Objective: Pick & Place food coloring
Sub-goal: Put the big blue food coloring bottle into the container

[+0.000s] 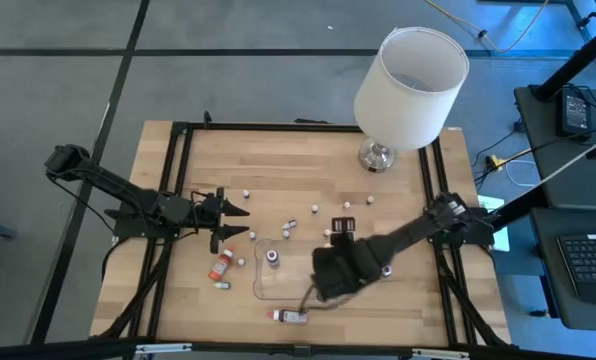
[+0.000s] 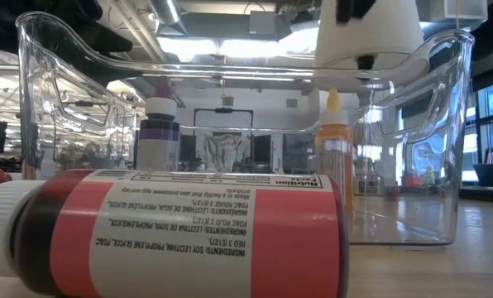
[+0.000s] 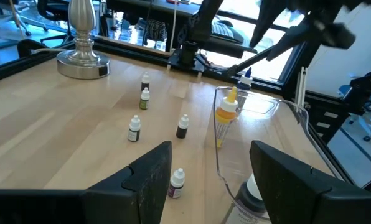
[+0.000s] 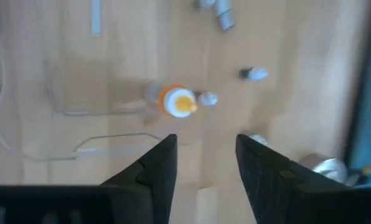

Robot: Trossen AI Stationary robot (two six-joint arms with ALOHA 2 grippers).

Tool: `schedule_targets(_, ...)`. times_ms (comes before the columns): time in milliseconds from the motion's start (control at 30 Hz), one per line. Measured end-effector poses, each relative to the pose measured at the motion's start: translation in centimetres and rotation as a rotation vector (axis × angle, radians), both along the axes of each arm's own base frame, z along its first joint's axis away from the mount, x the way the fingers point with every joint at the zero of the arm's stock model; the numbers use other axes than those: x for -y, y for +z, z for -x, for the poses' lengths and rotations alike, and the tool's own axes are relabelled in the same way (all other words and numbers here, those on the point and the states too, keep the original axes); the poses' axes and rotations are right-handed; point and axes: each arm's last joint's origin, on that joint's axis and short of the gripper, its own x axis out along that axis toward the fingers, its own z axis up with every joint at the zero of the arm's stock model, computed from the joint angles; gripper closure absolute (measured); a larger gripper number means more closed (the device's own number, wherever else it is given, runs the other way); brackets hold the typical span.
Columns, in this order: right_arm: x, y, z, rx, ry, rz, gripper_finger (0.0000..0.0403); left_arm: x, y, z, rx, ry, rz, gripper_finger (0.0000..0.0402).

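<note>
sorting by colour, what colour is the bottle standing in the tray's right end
Orange with a yellow tip; clearest in the low view.

Wooden table [image 1: 398,300] with black metal frame fills centre of the high view. Lamp [image 1: 408,75] with white shade and shiny metal base [image 1: 376,155] stands at the table's upper right. Clear shallow plastic tray [image 1: 261,288] sits on the table at lower centre (walls hard to see from above; in the low view they span most of the frame). Black keyboard [image 1: 588,258] on a side desk at the right edge. Grey floor along the top, cables at upper right. Lamp base also shows upper left in the left wrist view.
</note>
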Motion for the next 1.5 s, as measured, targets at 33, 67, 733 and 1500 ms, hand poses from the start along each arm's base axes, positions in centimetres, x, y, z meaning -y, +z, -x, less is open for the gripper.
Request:
schedule_targets(33, -0.5, 0.4, 0.6, 0.019, 0.021, 0.017, 0.0237, 0.0, 0.0, 0.0, 0.000, 0.000, 0.000, 0.0189)
schedule_targets(67, -1.0, 0.8, 1.3, 0.029, 0.049, 0.027, 0.0237, 0.0, 0.0, 0.0, 0.000, 0.000, 0.000, 0.0190)
schedule_targets(733, -4.7, 0.9, 7.1, 0.051, 0.134, -0.115, 0.0237, 0.0, 0.0, 0.0, 0.002, 0.005, -0.025, 0.0189)
schedule_targets(1500, -0.9, -3.8, 15.0, 0.110, 0.024, -0.367, 0.0237, -0.1, 0.0, 0.0, 0.002, 0.014, -0.028, 0.0189)
